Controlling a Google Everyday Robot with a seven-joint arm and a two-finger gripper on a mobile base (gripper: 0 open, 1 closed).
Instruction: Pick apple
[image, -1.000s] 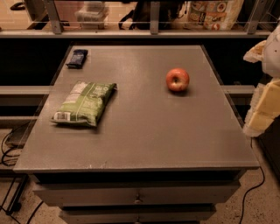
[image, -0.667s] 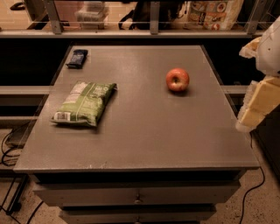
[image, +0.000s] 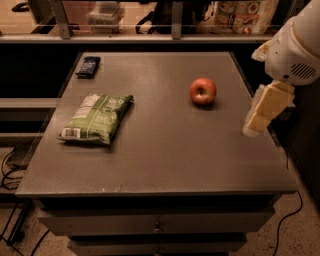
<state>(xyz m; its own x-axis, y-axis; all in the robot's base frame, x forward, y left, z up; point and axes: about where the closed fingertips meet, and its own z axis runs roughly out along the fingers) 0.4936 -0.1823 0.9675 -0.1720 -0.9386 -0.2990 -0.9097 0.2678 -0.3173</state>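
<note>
Red-yellow apple (image: 203, 91), green bag (image: 96, 118), perhaps navy packet (image: 88, 66) — cream gripper (image: 255, 126) right of apple

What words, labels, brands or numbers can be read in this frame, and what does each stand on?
No text here can be read.
Green snack bag: white print and a pale label patch, not legible.
Small dark packet, back left of the table: no legible marking.
Colourful packages behind the table, top right: print not legible.
Apple and gripper, which hangs at the table's right edge: no markings visible.

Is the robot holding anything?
No, nothing. The gripper hangs at the right edge of the table, apart from the apple lying on it.
</note>
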